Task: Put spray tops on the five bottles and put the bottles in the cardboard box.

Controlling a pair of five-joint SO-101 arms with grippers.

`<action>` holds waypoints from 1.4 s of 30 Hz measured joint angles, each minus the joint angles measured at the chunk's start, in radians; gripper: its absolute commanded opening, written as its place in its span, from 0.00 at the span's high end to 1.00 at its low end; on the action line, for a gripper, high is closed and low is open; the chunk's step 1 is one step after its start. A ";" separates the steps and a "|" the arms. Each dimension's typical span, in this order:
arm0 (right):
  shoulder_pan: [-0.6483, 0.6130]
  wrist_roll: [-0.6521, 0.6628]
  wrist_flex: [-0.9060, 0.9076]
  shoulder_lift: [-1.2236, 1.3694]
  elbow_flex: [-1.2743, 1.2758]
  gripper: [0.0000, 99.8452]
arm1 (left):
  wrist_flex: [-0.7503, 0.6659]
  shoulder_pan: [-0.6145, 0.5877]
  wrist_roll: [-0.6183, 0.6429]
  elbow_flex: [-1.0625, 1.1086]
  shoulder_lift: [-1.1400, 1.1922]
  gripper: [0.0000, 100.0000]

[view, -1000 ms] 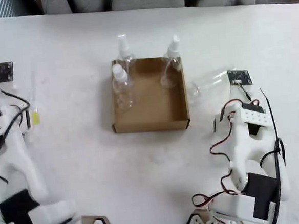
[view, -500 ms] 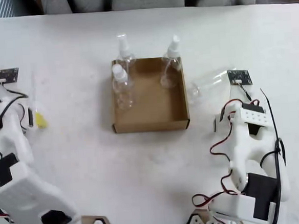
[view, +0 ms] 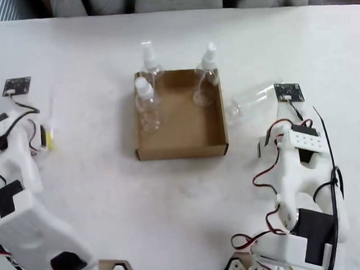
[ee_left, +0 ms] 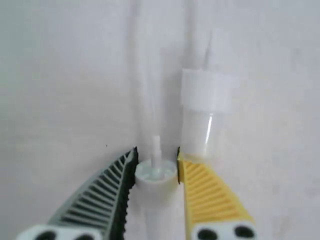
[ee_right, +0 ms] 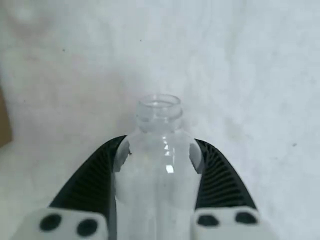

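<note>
Left hand (ee_left: 156, 156) slightly nearer cardboard box (view: 181, 151)

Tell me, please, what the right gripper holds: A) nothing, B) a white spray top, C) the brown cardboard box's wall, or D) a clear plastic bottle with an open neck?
D: in the right wrist view the right gripper closes on both sides of the clear plastic bottle, whose neck carries no top.

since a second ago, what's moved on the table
The left gripper, shut on a spray top, shifted slightly toward the cardboard box as its arm swung round. The right gripper kept its bottle; the three capped bottles at the box stayed put.
</note>
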 measured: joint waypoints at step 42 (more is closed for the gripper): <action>0.000 0.000 -0.017 0.000 0.000 0.98 | 0.543 0.390 -1.152 0.152 -0.265 0.78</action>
